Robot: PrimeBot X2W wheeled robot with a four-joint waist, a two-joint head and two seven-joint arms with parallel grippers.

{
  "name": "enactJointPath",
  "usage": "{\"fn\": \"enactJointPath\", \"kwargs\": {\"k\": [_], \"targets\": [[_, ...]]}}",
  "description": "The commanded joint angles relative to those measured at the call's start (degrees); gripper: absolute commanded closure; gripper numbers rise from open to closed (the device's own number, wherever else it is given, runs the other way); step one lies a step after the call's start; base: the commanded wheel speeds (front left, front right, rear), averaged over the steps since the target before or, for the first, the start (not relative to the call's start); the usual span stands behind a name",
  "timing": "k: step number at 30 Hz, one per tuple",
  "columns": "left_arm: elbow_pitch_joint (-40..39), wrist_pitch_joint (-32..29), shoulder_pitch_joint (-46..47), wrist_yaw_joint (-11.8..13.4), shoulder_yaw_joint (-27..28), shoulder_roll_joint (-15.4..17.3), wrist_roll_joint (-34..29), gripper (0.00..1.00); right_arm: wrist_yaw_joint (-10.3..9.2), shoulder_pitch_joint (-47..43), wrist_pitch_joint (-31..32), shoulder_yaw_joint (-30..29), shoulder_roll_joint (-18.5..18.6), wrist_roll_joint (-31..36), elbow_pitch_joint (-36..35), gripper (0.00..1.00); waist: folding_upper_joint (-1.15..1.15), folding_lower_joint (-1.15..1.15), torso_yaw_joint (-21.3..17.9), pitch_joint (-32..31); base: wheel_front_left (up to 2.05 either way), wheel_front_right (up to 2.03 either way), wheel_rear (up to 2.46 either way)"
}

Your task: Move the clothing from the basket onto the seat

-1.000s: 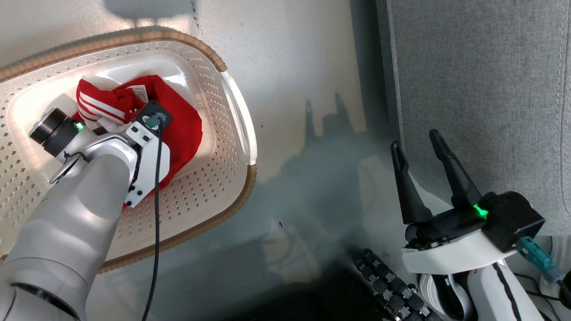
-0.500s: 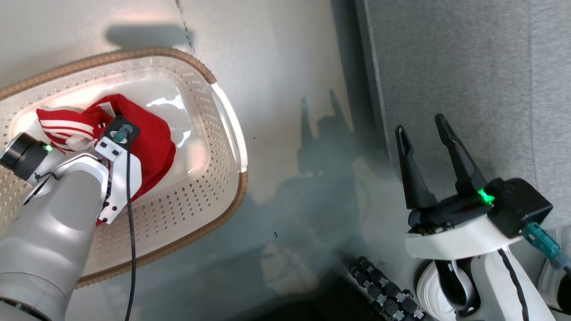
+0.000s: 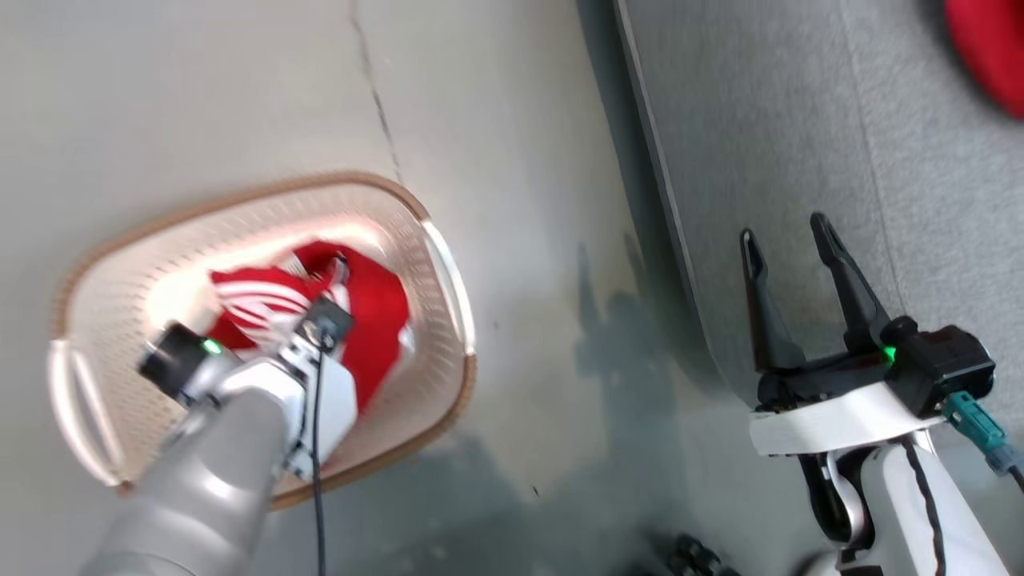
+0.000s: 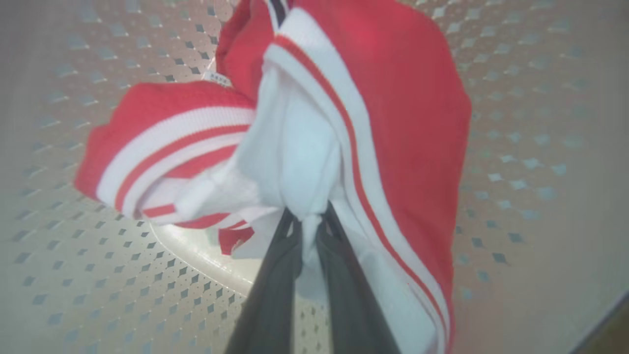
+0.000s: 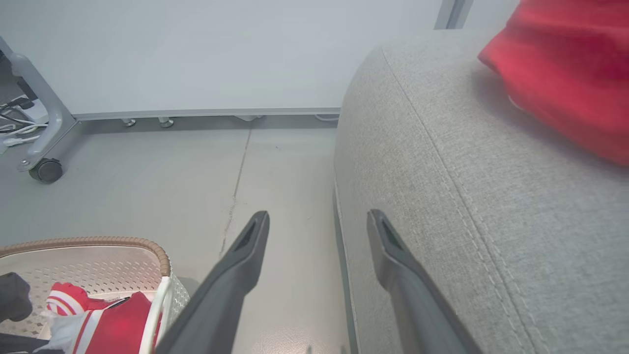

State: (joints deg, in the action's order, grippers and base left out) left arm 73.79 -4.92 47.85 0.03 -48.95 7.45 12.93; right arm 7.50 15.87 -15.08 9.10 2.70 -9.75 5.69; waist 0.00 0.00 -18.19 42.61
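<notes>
Pale grey floor (image 3: 200, 96) runs under everything, with a thin crack (image 5: 236, 191) crossing it.

Nearest, in the left wrist view, the left tool (image 4: 308, 221) has its two dark fingers pressed together on a white fold of the red-and-white striped garment (image 4: 295, 147). The rest of that garment bunches beyond the fingertips, with a striped cuff to one side and a red panel edged in white and thin red stripes to the other. Perforated cream walls of the basket (image 4: 73, 275) surround it. In the head view the left forearm reaches down into the basket (image 3: 264, 188), which stands on the floor at the robot's left, and the garment (image 3: 376, 312) lies inside its brown rim. Blur hides whether the cloth is clear of the basket floor.

At the lower right of the head view, the right tool (image 3: 784, 228) is spread wide with nothing between its fingers. It hovers at the edge of the grey upholstered seat (image 3: 800, 120). In its own wrist view, one finger of the right tool (image 5: 318, 216) is over the floor and the other over the seat (image 5: 467, 196), with the basket (image 5: 88, 241) low at the left.

Farther along the seat lies a plain red garment (image 5: 565, 73), which shows at the top right corner of the head view (image 3: 988, 48).

Beyond the floor stands a pale partition panel (image 5: 221, 54) on a frame with a dark caster (image 5: 45, 170).
</notes>
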Motion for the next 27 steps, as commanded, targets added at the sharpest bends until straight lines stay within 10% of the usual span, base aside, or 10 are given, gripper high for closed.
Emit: {"fn": "enactJointPath", "kwargs": {"k": [1, 17, 27], "targets": [[0.0, 1.2, -1.1, -0.2, 0.4, -0.4, 0.8, 1.00, -0.01, -0.8, -0.1, -0.9, 0.4, 0.7, 0.5, 0.00, 0.00, 0.00, 3.9, -7.0, 0.00, 0.00, 0.00], [-2.1, 17.4, -9.1, -1.0, 3.0, -4.4, 7.4, 1.00, -0.01, -7.9, -0.1, -3.2, 3.1, -0.1, 3.9, 0.00, 0.00, 0.00, 12.2, -28.7, 0.00, 0.00, 0.00], [-20.6, 20.1, -14.8, -0.8, 8.2, -4.1, 9.5, 1.00, -0.01, -12.5, -0.1, -1.0, 5.2, -2.7, 2.4, 0.00, 0.00, 0.00, 15.5, -39.7, 0.00, 0.00, 0.00]]}}
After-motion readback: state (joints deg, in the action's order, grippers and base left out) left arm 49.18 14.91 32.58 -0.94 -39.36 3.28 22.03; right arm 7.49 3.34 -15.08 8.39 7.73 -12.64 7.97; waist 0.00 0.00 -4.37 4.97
